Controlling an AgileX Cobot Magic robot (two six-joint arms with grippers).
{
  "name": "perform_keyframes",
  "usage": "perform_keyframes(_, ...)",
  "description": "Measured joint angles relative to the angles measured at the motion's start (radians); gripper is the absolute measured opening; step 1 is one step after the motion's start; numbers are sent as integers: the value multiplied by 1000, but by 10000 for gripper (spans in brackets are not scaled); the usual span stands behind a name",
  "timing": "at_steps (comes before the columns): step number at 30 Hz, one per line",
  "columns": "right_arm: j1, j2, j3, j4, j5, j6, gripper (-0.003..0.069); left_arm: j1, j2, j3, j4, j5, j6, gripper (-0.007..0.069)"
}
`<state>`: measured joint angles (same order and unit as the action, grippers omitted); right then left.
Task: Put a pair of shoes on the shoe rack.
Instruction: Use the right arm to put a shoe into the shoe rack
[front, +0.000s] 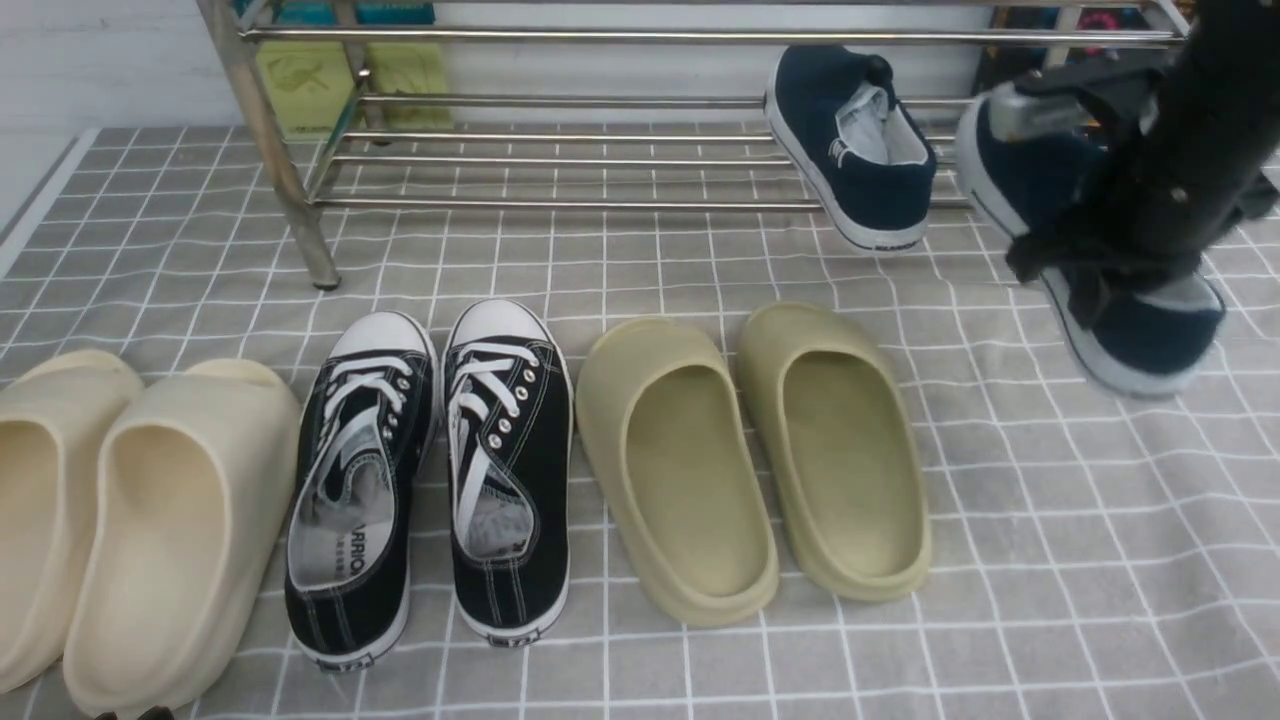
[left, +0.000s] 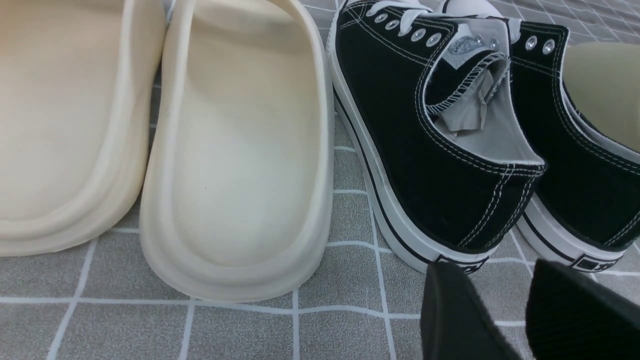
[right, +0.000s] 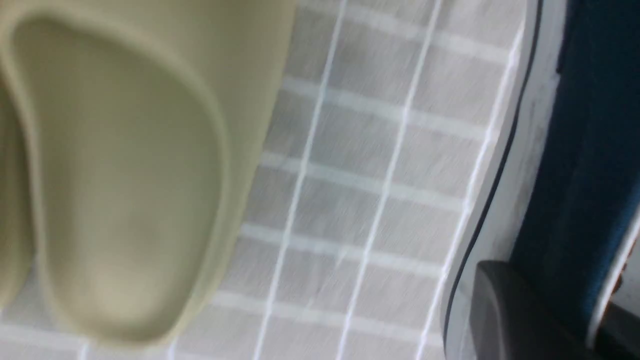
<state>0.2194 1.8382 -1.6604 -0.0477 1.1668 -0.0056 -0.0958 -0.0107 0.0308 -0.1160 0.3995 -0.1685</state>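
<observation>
Right fingers (right: 510, 310) clamped on second shoe (front: 1150, 335), seemingly at its side wall, aloft over the surface (front: 1000, 560). Its long axis runs 5 to 11 o'clock, toe toward rack (front: 600, 160); first shoe (front: 860, 150) sits racked at 10 o'clock. Left fingers (left: 460, 320) apart, well away.

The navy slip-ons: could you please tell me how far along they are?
Done: one navy blue canvas slip-on shoe sits on the silver metal rack. In hand: the right tool grips the second navy canvas shoe above the grey checked cloth. Left: setting it beside the first.
</observation>
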Motion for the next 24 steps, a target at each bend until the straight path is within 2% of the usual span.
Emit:
perform_keyframes(11,0,408,-552,-121,-27,-2,26,0,0,0,0,0,0,239)
perform_keyframes(16,0,515,-691,-185,-35,-3,26,0,0,0,0,0,0,239)
perform_keyframes(20,0,532,-710,-199,-38,-3,38,0,0,0,0,0,0,239)
perform_keyframes(24,-1,532,-713,-198,-48,-3,153,0,0,0,0,0,0,239)
